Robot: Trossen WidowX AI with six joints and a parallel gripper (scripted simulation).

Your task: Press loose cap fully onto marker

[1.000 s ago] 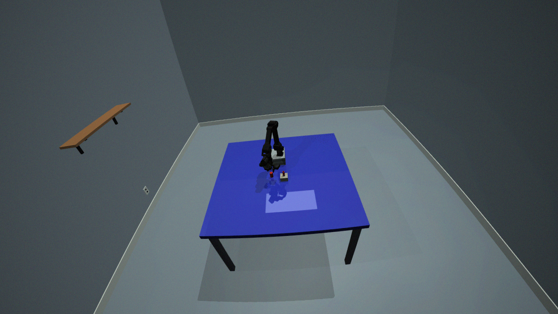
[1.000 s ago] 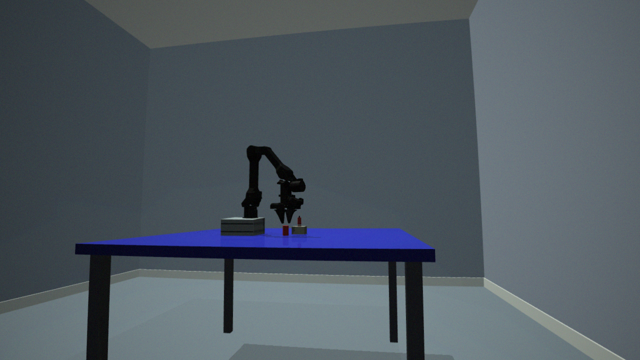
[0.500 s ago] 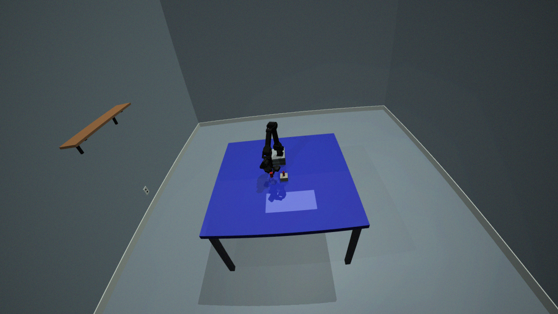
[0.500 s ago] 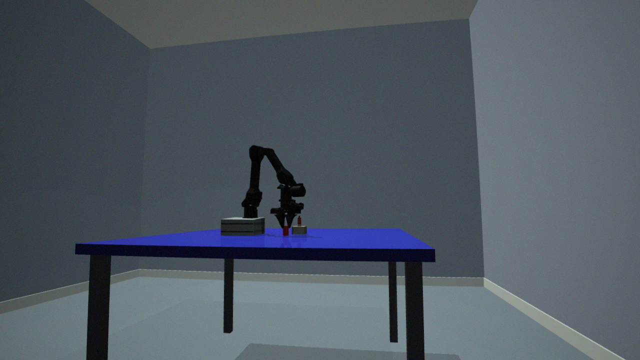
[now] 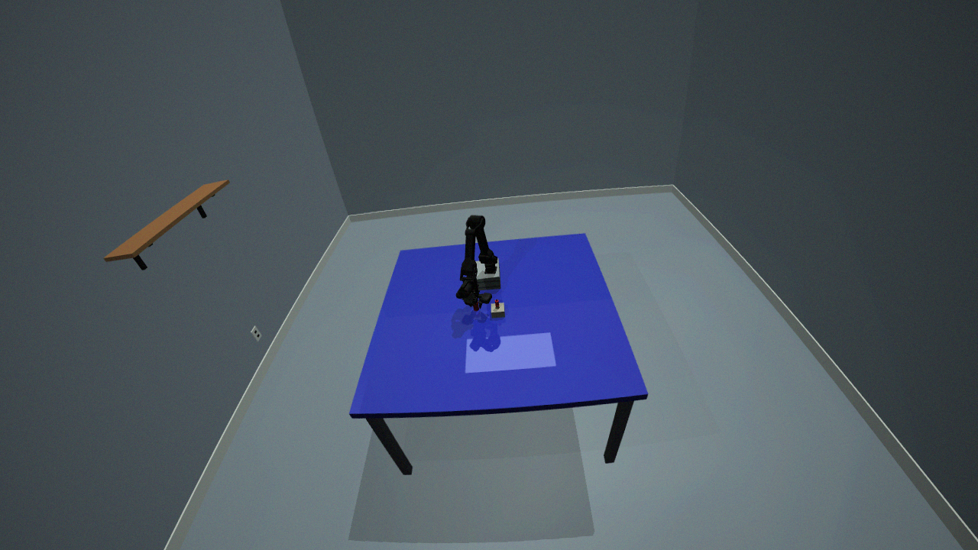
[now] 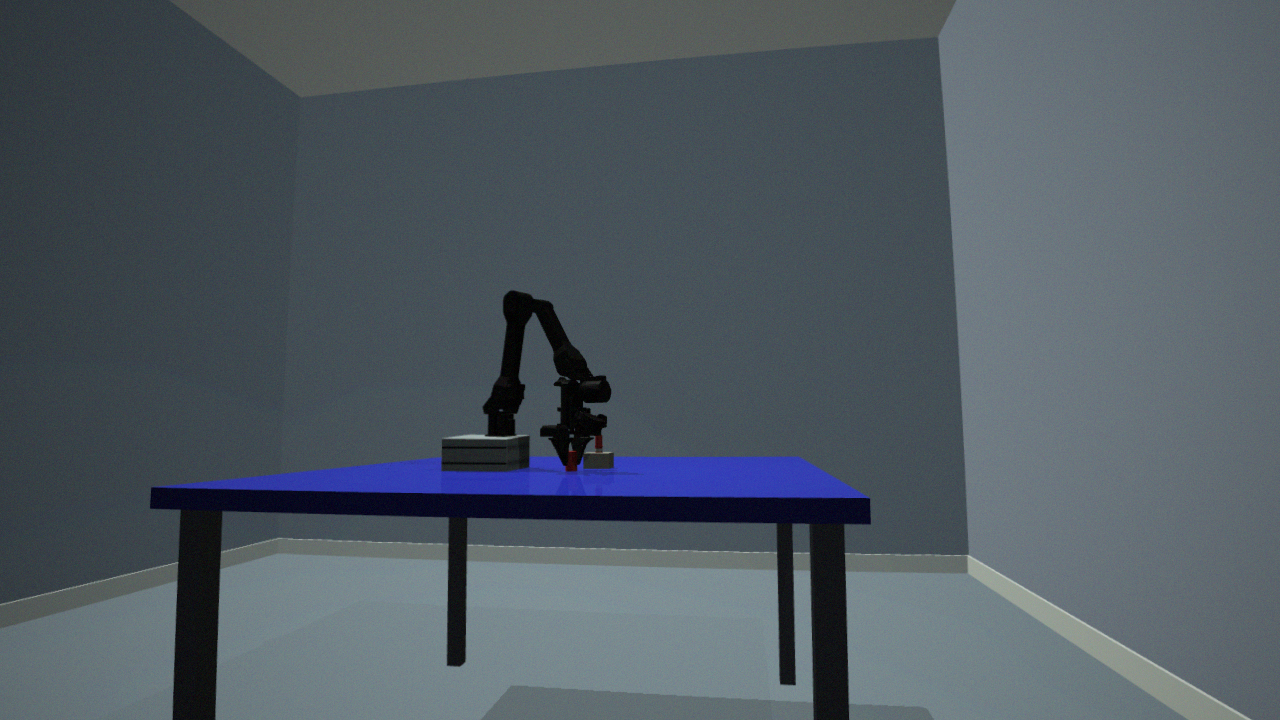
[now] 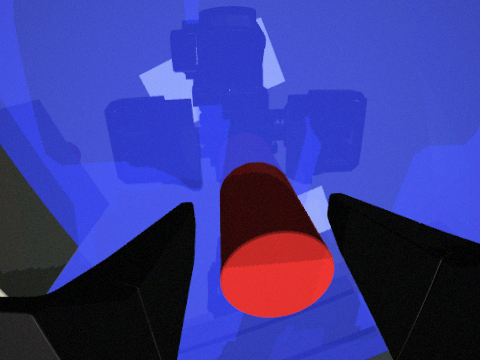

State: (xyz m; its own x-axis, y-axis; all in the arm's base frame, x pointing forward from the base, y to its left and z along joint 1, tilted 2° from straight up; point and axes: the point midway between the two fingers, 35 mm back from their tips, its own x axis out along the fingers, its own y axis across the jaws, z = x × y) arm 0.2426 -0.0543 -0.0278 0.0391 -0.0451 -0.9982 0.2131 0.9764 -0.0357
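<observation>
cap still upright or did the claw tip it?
Upright. The cap stands on the table between the open claw fingers, gaps showing on both sides.
</observation>
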